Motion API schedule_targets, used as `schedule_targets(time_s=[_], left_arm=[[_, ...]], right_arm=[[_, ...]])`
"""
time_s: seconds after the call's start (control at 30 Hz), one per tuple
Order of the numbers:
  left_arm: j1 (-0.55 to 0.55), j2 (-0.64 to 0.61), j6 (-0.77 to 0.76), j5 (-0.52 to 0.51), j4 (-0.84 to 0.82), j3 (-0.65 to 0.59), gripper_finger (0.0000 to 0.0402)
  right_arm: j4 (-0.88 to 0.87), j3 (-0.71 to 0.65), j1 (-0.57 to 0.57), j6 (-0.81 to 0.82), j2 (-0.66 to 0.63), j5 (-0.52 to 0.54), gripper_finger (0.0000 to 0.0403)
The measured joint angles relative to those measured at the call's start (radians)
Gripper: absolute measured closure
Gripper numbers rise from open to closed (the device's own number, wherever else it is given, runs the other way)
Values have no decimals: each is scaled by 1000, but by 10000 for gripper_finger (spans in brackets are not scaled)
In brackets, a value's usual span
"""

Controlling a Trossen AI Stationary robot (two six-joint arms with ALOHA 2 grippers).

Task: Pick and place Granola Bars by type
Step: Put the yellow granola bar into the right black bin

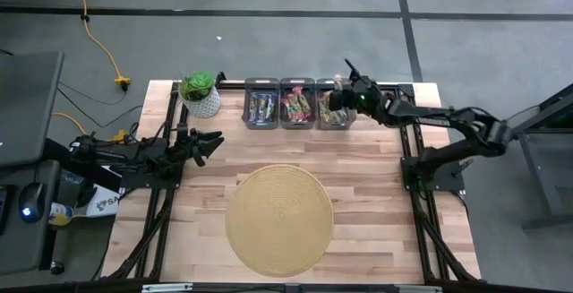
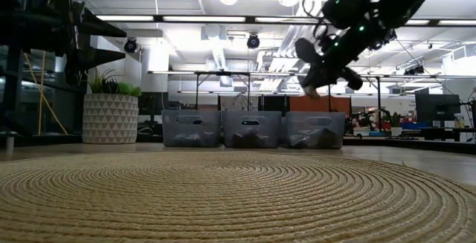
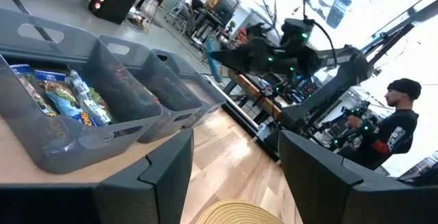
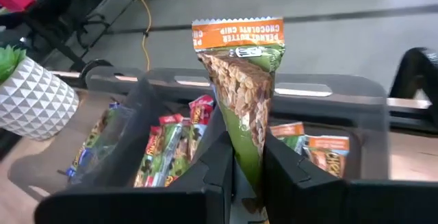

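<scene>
My right gripper (image 1: 340, 99) hangs above the rightmost of three grey bins (image 1: 322, 125) at the table's far edge, shut on a green and tan granola bar (image 4: 243, 87) with an orange end. In the low view it (image 2: 314, 85) is well above the bin (image 2: 316, 131). More bars lie in the bins: blue ones (image 1: 261, 107) in the left bin, pink and red ones (image 1: 296, 105) in the middle, green and tan ones (image 4: 321, 148) in the right. My left gripper (image 1: 213, 141) waits open near the table's left edge. My right gripper pinches the green and tan bar by its lower end (image 4: 248, 159) between the two fingers (image 4: 217, 166). The bar sticks out ahead of the fingers, its orange crimped end (image 4: 238, 33) farthest from them. It is lifted clear, above the right bin.
A round woven straw mat (image 1: 279, 219) covers the table's middle and near part. A potted plant in a white pot (image 1: 201, 98) stands left of the bins. A person (image 3: 390, 128) stands in the room beyond the table. Bare wood lies between mat and bins.
</scene>
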Motion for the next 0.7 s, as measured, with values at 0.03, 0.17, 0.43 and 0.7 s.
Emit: schedule_targets(time_s=[0.03, 0.17, 0.43, 0.7], left_arm=[[0, 0, 0, 0, 0, 0, 190], [0, 0, 0, 0, 0, 0, 190], [0, 0, 0, 0, 0, 0, 190], [0, 0, 0, 0, 0, 0, 190]], right_arm=[[-1, 15, -14, -2, 24, -22, 359], [-52, 108, -47, -27, 132, -99, 359], [-406, 414, -49, -181, 333, -107, 359], [-606, 565, -58, -109, 422, -75, 354]])
